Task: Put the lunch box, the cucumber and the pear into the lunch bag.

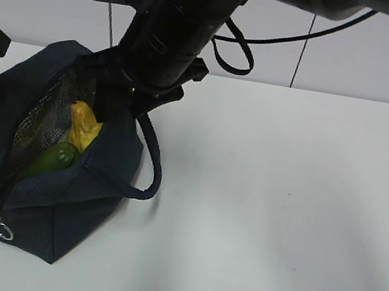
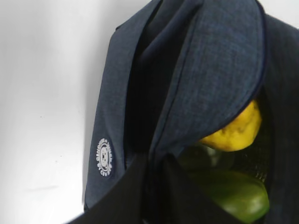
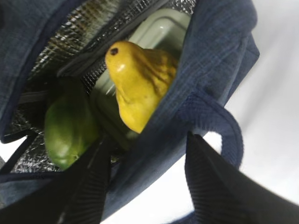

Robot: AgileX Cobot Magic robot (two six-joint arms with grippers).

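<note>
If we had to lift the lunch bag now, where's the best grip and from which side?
Take the loop handle. It arches clear of the lunch bag on the side facing the open table, so a gripper coming from the right could likely close across the strap without touching the pear or cucumber showing in the unzipped opening.

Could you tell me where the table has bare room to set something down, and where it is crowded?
The white table lies bare right of the dark navy fabric lunch bag and its loop handle. Crowded: the bag's mouth, where the yellow pear, green cucumber and sage-lidded lunch box lie under the right gripper.
</note>
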